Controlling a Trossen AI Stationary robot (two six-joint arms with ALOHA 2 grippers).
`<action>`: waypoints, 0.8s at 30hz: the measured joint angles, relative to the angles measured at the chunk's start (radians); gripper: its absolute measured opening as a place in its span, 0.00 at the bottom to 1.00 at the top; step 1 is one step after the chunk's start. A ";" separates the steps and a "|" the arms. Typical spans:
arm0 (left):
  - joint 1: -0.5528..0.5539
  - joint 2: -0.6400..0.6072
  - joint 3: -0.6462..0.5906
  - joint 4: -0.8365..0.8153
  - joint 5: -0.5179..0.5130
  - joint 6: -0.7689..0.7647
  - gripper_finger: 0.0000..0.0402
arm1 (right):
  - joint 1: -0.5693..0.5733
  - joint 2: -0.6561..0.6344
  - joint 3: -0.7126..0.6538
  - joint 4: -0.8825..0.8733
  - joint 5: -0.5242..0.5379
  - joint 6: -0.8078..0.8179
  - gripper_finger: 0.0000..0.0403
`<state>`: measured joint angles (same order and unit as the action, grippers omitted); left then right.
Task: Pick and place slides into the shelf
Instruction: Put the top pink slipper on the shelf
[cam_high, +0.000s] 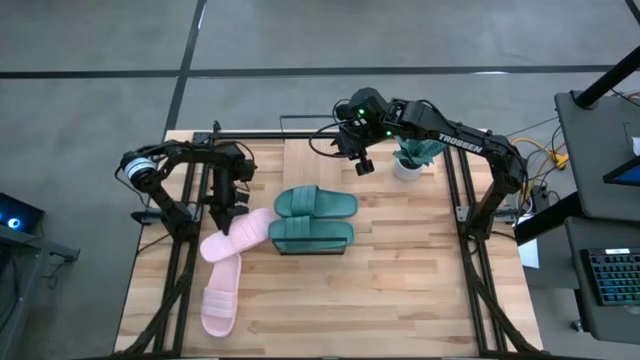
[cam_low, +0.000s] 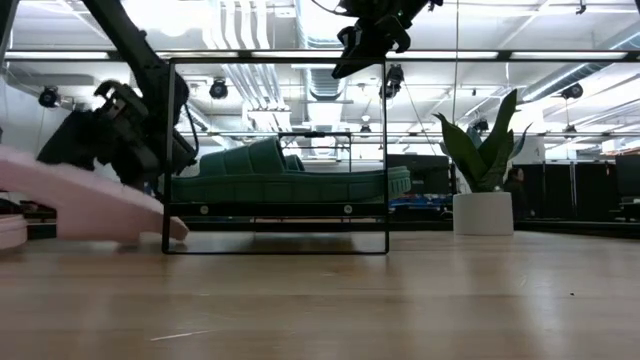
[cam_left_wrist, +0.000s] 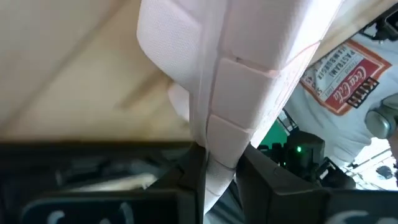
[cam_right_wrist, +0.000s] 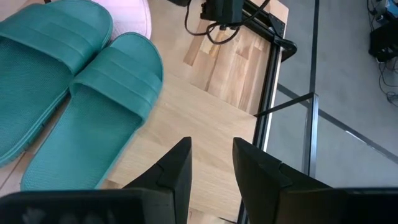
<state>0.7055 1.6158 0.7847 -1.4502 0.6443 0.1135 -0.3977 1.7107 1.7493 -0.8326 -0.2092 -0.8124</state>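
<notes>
Two dark teal slides (cam_high: 315, 203) (cam_high: 310, 236) lie side by side on their soles on the shelf (cam_low: 275, 214), a low board in a thin black frame at mid table. My left gripper (cam_high: 233, 214) is shut on a pale pink slide (cam_high: 236, 238) just left of the shelf. A second pink slide (cam_high: 220, 300) lies flat on the table near the front left. My right gripper (cam_high: 362, 166) hangs open high above the table's far side, with nothing between its fingers (cam_right_wrist: 177, 168). My left gripper pinches a thin edge of the pink slide (cam_left_wrist: 219, 163) between its two fingers (cam_left_wrist: 186, 180); whether that edge is sole or strap I cannot tell. The fingers come slanting down from the table's far left. The slide is tilted, its low end (cam_low: 172, 229) at the tabletop beside the shelf's frame.
A small potted plant (cam_high: 410, 160) in a white pot stands at the far right of the table. Black frame rails (cam_high: 460, 200) run along both table sides. Bare wood lies in front of the shelf toward the near edge.
</notes>
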 joint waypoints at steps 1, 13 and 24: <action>0.000 -0.004 0.019 -0.035 -0.014 -0.001 0.11 | 0.000 0.000 0.000 0.000 0.000 0.000 0.27; 0.000 -0.091 0.285 -0.129 -0.163 -0.067 0.10 | 0.000 0.000 0.000 0.000 0.000 0.009 0.27; 0.001 -0.203 0.390 -0.122 -0.258 -0.134 0.10 | 0.000 -0.001 0.000 -0.001 0.000 0.027 0.27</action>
<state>0.7067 1.4129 1.1747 -1.5719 0.3865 -0.0206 -0.3977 1.7100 1.7493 -0.8333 -0.2092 -0.7856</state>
